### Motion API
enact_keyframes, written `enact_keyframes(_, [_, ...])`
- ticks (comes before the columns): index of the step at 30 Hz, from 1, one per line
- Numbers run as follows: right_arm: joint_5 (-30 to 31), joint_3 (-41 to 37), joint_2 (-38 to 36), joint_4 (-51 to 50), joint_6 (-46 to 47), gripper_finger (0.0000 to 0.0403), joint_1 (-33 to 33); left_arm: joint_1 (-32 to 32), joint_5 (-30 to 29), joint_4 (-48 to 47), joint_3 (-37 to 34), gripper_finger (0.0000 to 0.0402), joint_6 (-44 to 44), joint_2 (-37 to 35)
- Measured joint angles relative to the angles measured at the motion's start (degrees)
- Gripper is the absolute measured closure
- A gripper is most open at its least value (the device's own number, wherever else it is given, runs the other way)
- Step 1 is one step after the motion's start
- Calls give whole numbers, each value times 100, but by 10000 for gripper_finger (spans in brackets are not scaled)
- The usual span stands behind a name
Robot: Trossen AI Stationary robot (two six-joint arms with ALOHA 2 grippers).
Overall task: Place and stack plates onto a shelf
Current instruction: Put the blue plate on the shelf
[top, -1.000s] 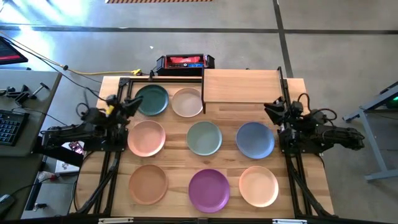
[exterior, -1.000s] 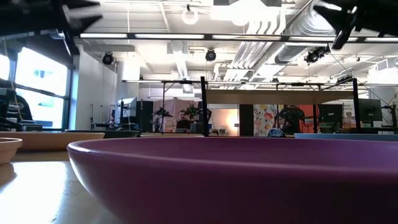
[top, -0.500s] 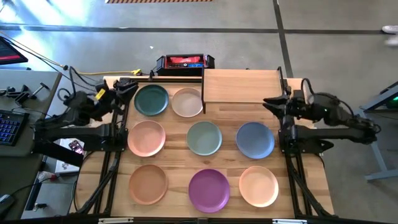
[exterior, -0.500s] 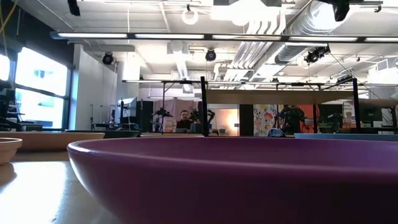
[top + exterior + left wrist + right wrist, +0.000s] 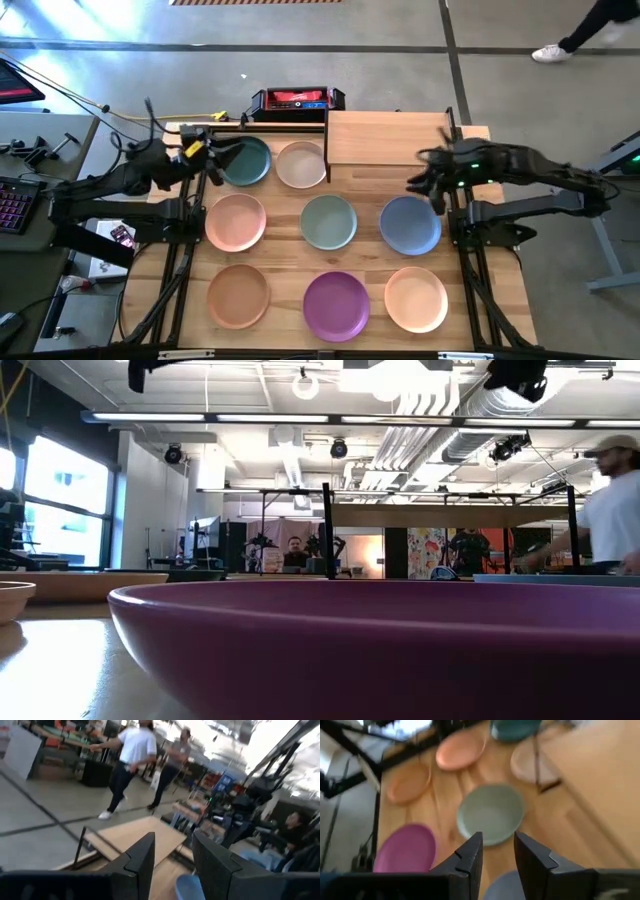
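Eight plates lie in three rows on the slatted counter [image 5: 190,320], none yet on the shelf [image 5: 385,137], which stands bare at the 12 to 1 o'clock edge. In the back row the dark teal plate [image 5: 246,160] and the beige plate [image 5: 302,164] sit side by side, the beige one touching the shelf's near corner; the pink plate [image 5: 236,221], the sage green plate [image 5: 329,221] and the blue plate [image 5: 410,224] fill the middle; the tan plate [image 5: 238,295], the purple plate [image 5: 336,304] and the peach plate [image 5: 416,298] line the 6 o'clock edge, spread apart, likely so each rim can be reached on its own.

The left tool [image 5: 213,153] hangs raised at about 10 o'clock, over the outer rim of the dark teal plate, its fingers [image 5: 142,860] a narrow gap apart and holding nothing. The right tool [image 5: 428,181] hovers at about 2 o'clock above the far rim of the blue plate, just off the shelf's front edge, its fingers [image 5: 470,857] likewise narrowly parted and empty, tilted down toward the sage green plate. By this layout the job looks barely begun, each arm apparently lining up on the plate nearest it.

A person [image 5: 615,510] walks past in the room beyond
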Motion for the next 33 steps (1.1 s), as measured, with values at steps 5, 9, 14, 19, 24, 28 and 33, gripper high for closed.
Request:
enact_keyframes(5, [-282, 0, 627, -254, 23, 298, 124, 0, 5, -190, 0, 280, -4, 72])
enact_keyframes(9, [-279, -2, 1047, -258, 227, 271, 323, 0, 5, -187, 0, 280, -52, 67])
enact_keyframes(14, [-7, -2, 1479, -256, 842, 239, 527, 0, 4, -224, 0, 280, -106, 67])
enact_keyframes(19, [19, -4, 1929, -308, 1546, 231, 689, 0, 5, -441, 0, 280, -151, 67])
enact_keyframes(24, [137, -9, 2451, -450, 2243, 231, 900, -1, 4, -964, 0, 280, -393, 66])
enact_keyframes(28, [214, -9, 2845, -476, 2810, 231, 1054, -1, 54, -1429, 0, 280, -529, 67])
enact_keyframes(33, [214, -9, 3290, -476, 3359, 231, 1225, -2, 182, -1758, 0, 280, -600, 67])
